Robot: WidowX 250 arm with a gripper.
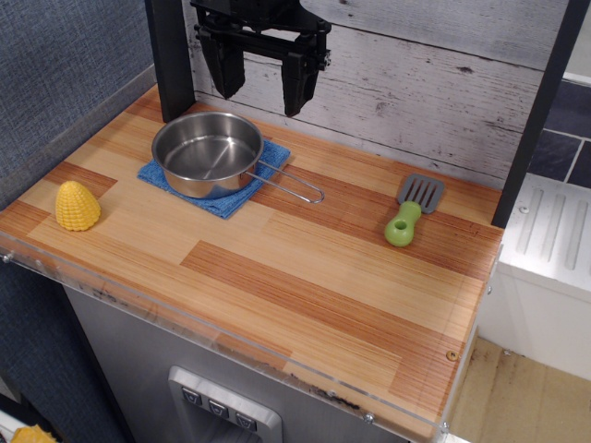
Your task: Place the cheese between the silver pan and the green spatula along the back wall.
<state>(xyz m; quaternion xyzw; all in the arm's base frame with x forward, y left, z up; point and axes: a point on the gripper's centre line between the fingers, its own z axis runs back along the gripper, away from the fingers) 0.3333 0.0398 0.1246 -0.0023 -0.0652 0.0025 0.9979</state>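
1. observation.image view: jaws hang at top centre, in front of the back wall. Two black fingers point down, spread apart, nothing between them.
2. Jaws sit above the far edge of the desk, clear of everything on it, just behind the pan.
3. Pan is right below and slightly left of the jaws. Round, shiny steel, upright, nothing inside. Its thin wire handle points right and toward the camera, resting on the desk.
4. Pan stands on a blue cloth; the cloth's corners stick out on the near side.
5. Spatula lies flat, well to the right of the pan, near the back wall. Grey slotted blade toward the wall, lime-green handle toward the camera.
6. Bare wood between the pan handle and the spatula.
7. Cheese is at the far left of the desk, near the blue-grey side wall. Yellow, bumpy, dome-shaped. Well apart from the pan, far from the spatula, untouched by the jaws.
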